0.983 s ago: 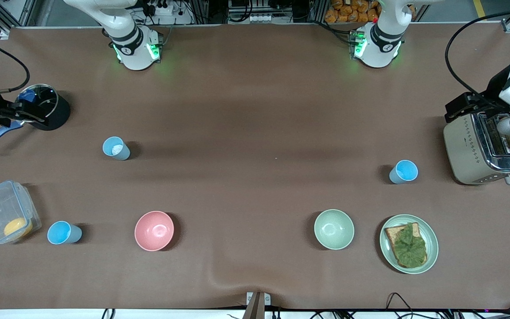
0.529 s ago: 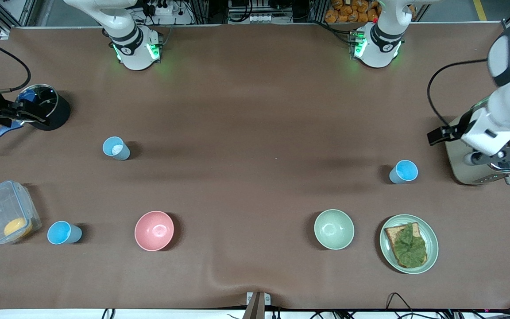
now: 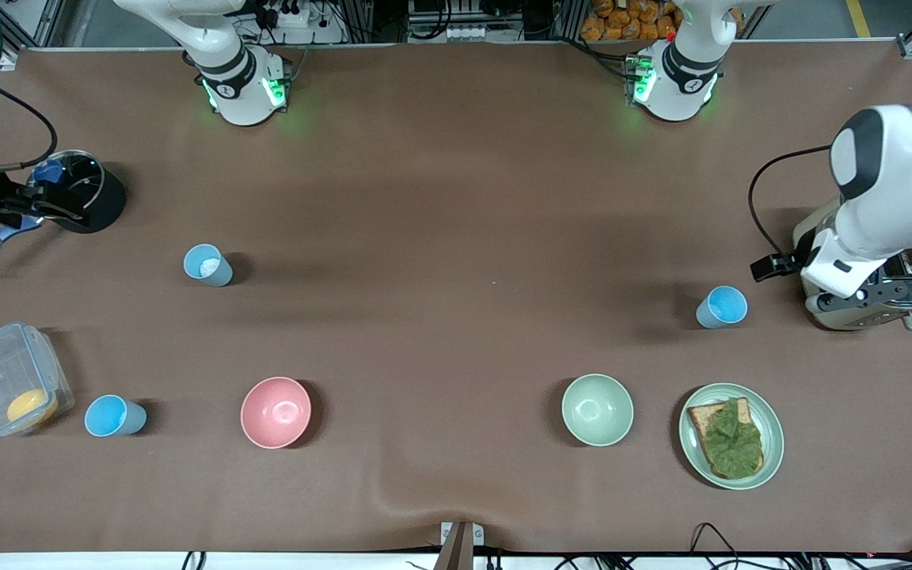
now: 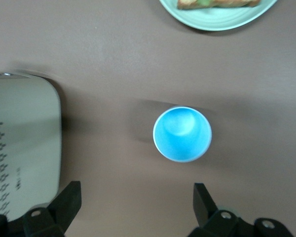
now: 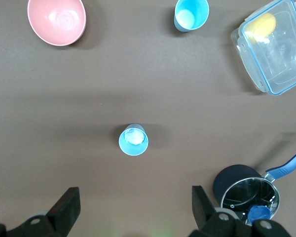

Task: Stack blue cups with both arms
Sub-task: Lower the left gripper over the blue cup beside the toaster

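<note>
Taking the pink bowl [image 3: 275, 412] as the mark: the clear lidded box [image 3: 11, 378] sits well toward the right arm's end from it, and one blue cup [image 3: 114, 416] stands between box and bowl, level with the bowl. A second blue cup [image 3: 207, 265] stands farther from the front camera than the bowl. The black pot [image 3: 80, 190] lies farther still, toward the right arm's end, and the right gripper [image 5: 133, 210] hangs over the table by it, fingers spread wide and empty. The third blue cup [image 3: 722, 306] is well toward the left arm's end from the bowl, past the green bowl [image 3: 597, 409], beside the toaster [image 3: 872, 277]. The left gripper [image 4: 135, 210] hovers beside that cup [image 4: 182, 134], jaws wide apart, gripping nothing. All three cups stand upright, mouths open. They look like light, thin, smooth plastic, likely to tip or slip; pinching across the rim wall seems safest
</note>
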Robot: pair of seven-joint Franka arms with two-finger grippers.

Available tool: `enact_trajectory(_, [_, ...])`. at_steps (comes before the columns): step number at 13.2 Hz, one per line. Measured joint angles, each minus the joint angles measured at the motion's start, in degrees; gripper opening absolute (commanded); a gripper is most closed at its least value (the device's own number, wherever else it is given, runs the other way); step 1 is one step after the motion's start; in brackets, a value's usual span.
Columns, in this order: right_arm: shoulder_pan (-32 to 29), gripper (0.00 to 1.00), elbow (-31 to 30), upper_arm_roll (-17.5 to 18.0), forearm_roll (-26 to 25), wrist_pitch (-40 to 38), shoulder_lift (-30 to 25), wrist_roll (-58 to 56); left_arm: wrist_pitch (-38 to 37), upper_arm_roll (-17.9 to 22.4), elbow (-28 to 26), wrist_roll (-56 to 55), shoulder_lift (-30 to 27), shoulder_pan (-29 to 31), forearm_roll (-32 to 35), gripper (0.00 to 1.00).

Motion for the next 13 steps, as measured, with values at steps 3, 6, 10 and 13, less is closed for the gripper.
enact_trajectory(3, [0.0,1.0,0.0,0.0,-0.3,-0.5,0.1,0.0,8.5,0.0,-4.7,0.1,3.2,0.5,0.0,1.0])
enact_trajectory(6, [-0.2,1.0,0.0,-0.2,-0.7,-0.7,0.3,0.3,13.8,0.0,-5.3,0.1,7.1,1.4,0.0,1.0])
enact_trajectory(10, [-3.6,1.0,0.1,-0.7,-0.7,-0.7,0.3,-0.5,16.0,-0.1,-4.9,0.1,9.1,1.9,0.0,1.0])
enact_trajectory(13, [-6.1,1.0,1.0,-0.8,-0.7,-0.7,-0.2,-4.0,16.1,-0.2,-4.6,0.1,9.6,1.9,0.0,1.0])
